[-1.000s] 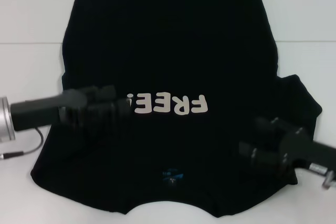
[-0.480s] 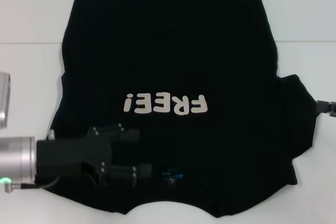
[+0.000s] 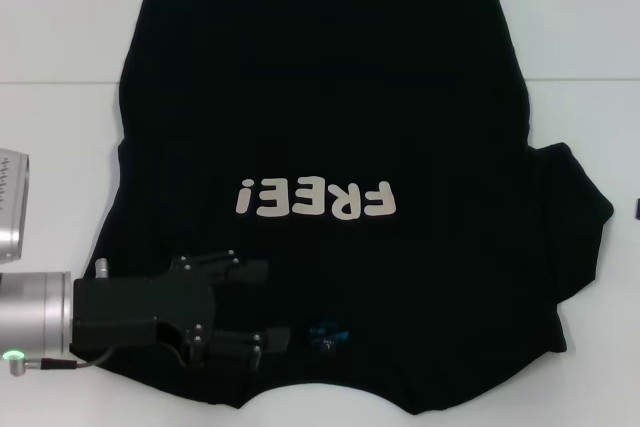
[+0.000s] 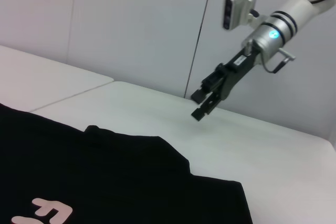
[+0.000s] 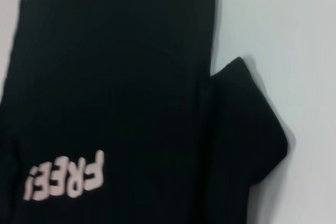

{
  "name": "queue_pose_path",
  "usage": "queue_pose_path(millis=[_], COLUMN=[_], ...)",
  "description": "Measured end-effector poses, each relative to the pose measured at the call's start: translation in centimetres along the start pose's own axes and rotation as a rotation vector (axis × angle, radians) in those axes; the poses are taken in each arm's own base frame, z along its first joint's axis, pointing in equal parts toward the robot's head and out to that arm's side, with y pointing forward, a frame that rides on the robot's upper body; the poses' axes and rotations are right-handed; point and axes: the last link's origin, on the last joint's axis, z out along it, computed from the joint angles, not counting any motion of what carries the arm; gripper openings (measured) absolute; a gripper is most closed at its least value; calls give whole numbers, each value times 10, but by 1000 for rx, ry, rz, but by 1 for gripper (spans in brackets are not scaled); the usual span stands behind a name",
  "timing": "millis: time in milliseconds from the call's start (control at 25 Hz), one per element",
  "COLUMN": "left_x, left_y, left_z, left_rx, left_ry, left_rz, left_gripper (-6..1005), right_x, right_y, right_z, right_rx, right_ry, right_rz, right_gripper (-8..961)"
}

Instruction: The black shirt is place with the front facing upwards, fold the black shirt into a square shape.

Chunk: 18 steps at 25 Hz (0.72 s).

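on the white table (image 3: 60, 27) lies one black shirt (image 3: 320, 97), print up. the left gripper (image 3: 250, 307) hovers over its near edge, fingers spread. the right gripper (image 4: 202, 100) hangs aside, parted and empty.

White table (image 3: 60, 147) fills the work area; a thin seam (image 3: 60, 82) runs across it, side to side in the head view. Behind the table stands a plain pale grey wall (image 4: 131, 19) made of flat panels, with vertical joints (image 4: 199, 30) between them. Lighting is even and diffuse, shadows soft.
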Motion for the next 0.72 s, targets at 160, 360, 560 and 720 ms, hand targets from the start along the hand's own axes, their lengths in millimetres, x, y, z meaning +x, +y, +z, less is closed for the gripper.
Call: queue_pose_path(millis=[160, 360, 560, 720], left_x=[-1, -1, -3, -4], left_y=[0, 1, 1, 2], left_z=[-1, -2, -3, -3], left_rx=[0, -4, -5, -6], left_ry=[-2, -3, -10, -13], left_rz=[-2, -5, -8, -10], left_gripper=[919, 919, 919, 919], right_x=[-7, -8, -7, -6], right_y=[8, 14, 21, 29], right_z=[20, 43, 56, 66], right_rx=[49, 91, 92, 90], right_ry=[48, 83, 87, 94], right_rz=[-27, -51, -66, -89], right_gripper=[924, 922, 921, 919])
